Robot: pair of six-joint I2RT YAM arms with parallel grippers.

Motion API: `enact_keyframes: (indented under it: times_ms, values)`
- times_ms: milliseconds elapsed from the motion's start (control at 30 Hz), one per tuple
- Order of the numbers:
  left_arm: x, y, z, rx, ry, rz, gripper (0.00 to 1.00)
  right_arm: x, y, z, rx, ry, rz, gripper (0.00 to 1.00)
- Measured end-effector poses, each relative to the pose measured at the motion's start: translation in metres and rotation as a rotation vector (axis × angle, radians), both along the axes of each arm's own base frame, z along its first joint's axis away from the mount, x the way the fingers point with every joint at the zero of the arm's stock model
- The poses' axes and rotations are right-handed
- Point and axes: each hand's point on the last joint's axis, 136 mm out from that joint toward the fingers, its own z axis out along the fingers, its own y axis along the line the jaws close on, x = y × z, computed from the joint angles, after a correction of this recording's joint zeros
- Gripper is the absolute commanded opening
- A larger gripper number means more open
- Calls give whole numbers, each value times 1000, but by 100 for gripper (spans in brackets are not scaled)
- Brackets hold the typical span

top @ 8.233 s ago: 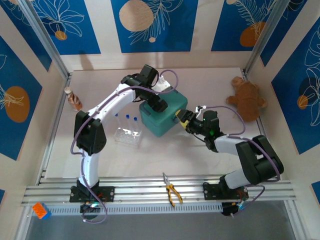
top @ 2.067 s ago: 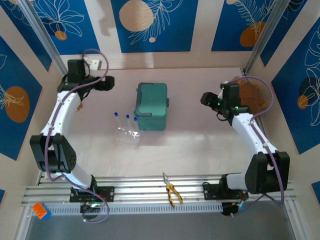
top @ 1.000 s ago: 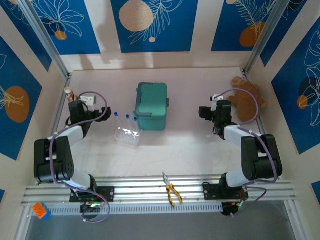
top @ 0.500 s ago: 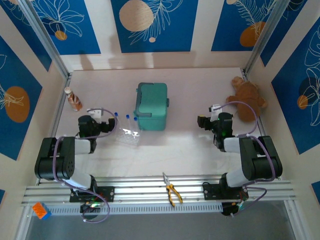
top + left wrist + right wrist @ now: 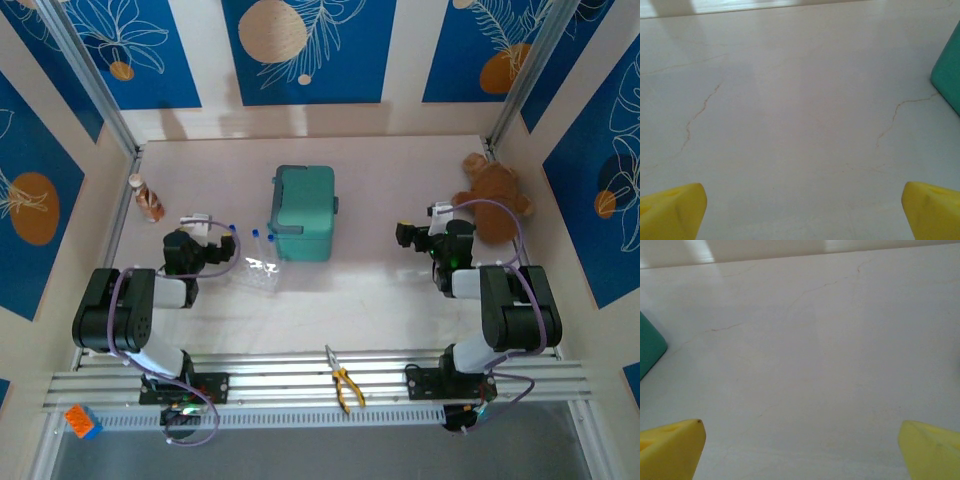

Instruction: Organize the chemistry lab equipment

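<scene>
Top view: clear tube rack (image 5: 256, 272) sits mid-left on the table (image 5: 380, 300). Three blue-capped test tubes (image 5: 254, 237) stand upright in it, just beside the closed teal case (image 5: 305, 212).

Wrist views: left tool (image 5: 800, 210) and right tool (image 5: 800, 447) both released. Yellow fingers (image 5: 670, 210) spread wide over bare table, nothing between.

One teal case (image 5: 303, 212). Just left of the case, one clear rack (image 5: 255, 272). At that rack, three blue-capped tubes (image 5: 254, 238), exact slots too small to tell. Farther left of the case, one small bottle (image 5: 148, 198). Well right of the case, one plush toy (image 5: 492, 200). Nearer than the case, on the rail, one pair of pliers (image 5: 345, 385). Far to the near left of the case, one orange-and-blue block (image 5: 83, 421). Two arms: left arm (image 5: 115, 320) left of the case, right arm (image 5: 515, 315) right of the case.
</scene>
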Motion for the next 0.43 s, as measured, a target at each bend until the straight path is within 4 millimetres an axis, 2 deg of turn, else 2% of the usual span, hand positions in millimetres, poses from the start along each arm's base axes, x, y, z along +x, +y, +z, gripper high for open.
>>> enact_keyframes:
  times_ms: [433]
  values:
    - [0,1,0,11,-1,11,100,-1,1,-1,1,5,4,99]
